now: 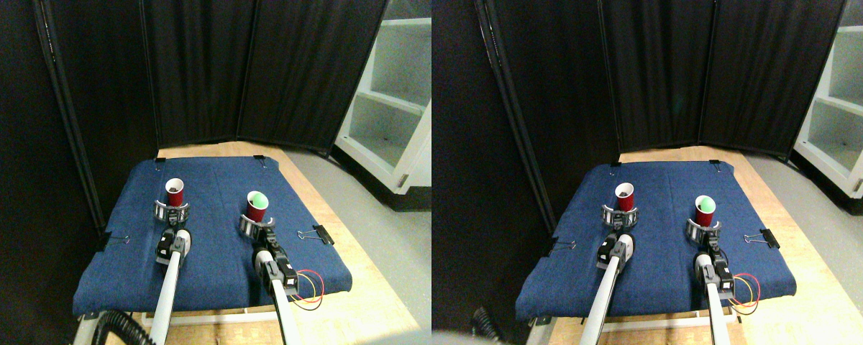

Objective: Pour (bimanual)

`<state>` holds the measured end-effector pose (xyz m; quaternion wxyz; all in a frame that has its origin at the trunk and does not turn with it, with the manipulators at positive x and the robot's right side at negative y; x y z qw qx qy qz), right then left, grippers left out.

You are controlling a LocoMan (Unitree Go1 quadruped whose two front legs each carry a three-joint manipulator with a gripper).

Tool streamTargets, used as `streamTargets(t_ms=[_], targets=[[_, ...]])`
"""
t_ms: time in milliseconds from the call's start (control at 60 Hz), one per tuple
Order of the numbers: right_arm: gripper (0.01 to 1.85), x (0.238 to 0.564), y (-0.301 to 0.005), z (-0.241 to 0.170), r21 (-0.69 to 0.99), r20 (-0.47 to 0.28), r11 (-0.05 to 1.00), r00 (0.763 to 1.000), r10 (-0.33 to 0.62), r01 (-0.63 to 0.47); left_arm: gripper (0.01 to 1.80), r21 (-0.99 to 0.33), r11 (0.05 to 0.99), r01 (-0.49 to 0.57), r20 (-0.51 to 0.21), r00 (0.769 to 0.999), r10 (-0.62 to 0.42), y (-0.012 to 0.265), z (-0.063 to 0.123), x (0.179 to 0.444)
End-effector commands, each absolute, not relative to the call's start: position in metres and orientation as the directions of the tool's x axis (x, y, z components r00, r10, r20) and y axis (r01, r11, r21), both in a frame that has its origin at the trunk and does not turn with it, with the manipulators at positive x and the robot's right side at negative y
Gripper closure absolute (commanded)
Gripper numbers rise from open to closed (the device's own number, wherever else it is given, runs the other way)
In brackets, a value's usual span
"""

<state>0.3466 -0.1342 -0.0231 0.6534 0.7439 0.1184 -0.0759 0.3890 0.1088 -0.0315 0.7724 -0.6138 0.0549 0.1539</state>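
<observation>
Ringing bases of two upright red cups on blue cloth [216, 266]: left gripper [172, 212] round left cup [175, 192], right gripper [256, 226] round green-lined right cup [257, 207]. Low hold likely for tipping. Clamped or slack: cannot tell.

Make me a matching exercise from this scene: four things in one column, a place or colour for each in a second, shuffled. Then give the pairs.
Things:
1. left cup
2. right cup
3. cloth
4. binder clip

Descriptions:
A. blue, covering the table
B. red, green inside
C. black, on the cloth's right edge
D. red, at the left gripper

Pairs: 1-D, 2-B, 3-A, 4-C
</observation>
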Motion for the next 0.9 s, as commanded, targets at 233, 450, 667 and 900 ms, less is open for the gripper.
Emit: streamTargets(t_ms=[233,450,667,900], targets=[[0.9,0.357,-0.137,-0.016,0.967,-0.213,-0.121,0.973,0.086,0.223,0.66,-0.936,0.187,-0.298,-0.268,0.948,0.172,0.105,-0.037,0.405],[0.89,0.365,-0.139,-0.013,0.971,-0.21,-0.094,0.974,0.086,0.218,0.68,-0.937,0.166,-0.306,-0.277,0.944,0.177,0.104,-0.045,0.412],[0.9,0.37,-0.138,-0.012,0.973,-0.212,-0.067,0.972,0.102,0.219,0.63,-0.933,0.166,-0.318,-0.29,0.941,0.175,0.104,-0.051,0.417],[0.86,0.376,-0.135,-0.018,0.968,-0.227,-0.089,0.971,0.074,0.233,0.65,-0.934,0.158,-0.321,-0.295,0.941,0.164,0.104,-0.052,0.428]])
